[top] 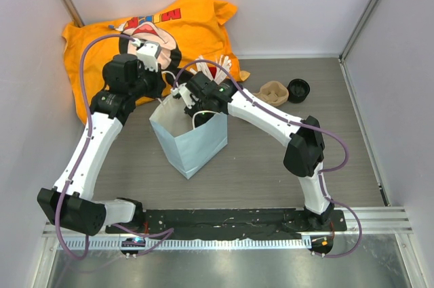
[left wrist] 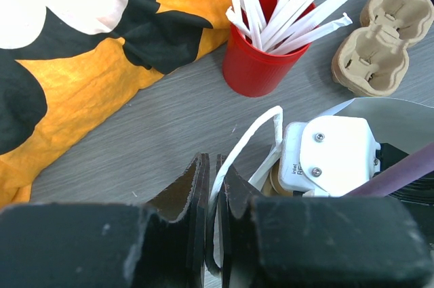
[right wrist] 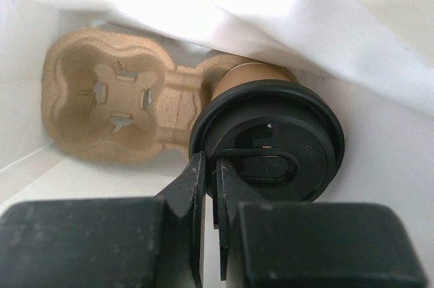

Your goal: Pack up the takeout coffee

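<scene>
The takeout coffee [right wrist: 271,139], a brown paper cup under a black lid, stands inside the white paper bag [top: 193,149], against one end of a pulp cup carrier [right wrist: 115,98] on the bag's floor. My right gripper [right wrist: 209,179] reaches down into the bag [right wrist: 380,152] and is shut on the near rim of the lid. From above, the right gripper [top: 194,107] sits in the bag's mouth and hides the cup. My left gripper [left wrist: 212,160] is shut on the bag's white handle strap [left wrist: 247,140] at the bag's far-left rim [top: 165,97].
A red cup of white sticks [left wrist: 261,64] stands just behind the bag [top: 220,68]. A second pulp carrier [top: 272,93] and a black lid [top: 298,89] lie to the right. An orange printed cloth [top: 102,37] fills the back left corner. Walls close in on both sides.
</scene>
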